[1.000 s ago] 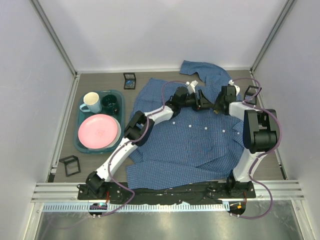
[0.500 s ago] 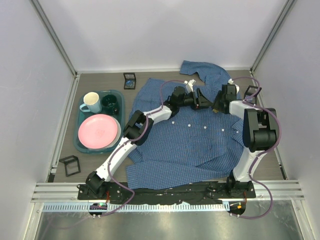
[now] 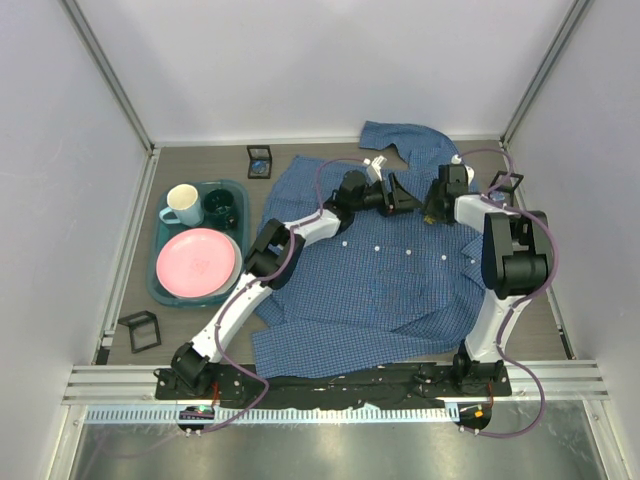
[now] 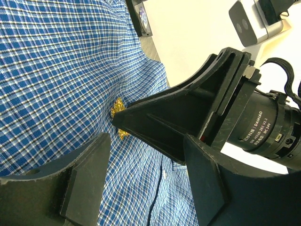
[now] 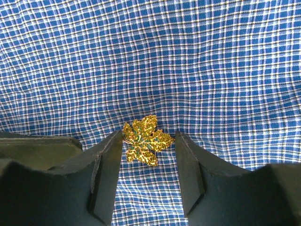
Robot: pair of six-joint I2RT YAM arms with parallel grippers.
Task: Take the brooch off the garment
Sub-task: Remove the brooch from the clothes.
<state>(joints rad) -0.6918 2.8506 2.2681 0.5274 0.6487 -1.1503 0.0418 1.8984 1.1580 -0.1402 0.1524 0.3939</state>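
Observation:
The garment (image 3: 390, 270), a blue checked shirt, lies spread over the table's middle and right. The brooch (image 5: 146, 140), a gold leaf, is pinned to it and also shows in the left wrist view (image 4: 118, 111). My right gripper (image 5: 148, 137) is open, one finger on each side of the brooch, the left fingertip touching its edge. In the top view the right gripper (image 3: 432, 205) is near the collar. My left gripper (image 3: 397, 193) faces it from the left, open and empty over the cloth (image 4: 141, 188), its view partly blocked by the right gripper's finger (image 4: 178, 117).
A teal tray (image 3: 160, 275) at the left holds a pink plate (image 3: 197, 261), a white mug (image 3: 181, 204) and a dark green cup (image 3: 220, 208). Small black frames lie at the back (image 3: 260, 160), front left (image 3: 139, 330) and right (image 3: 505, 183). Walls enclose the table.
The left gripper has shifted slightly toward the far side of the shirt, both staying close together at the brooch. The shirt has not visibly moved.

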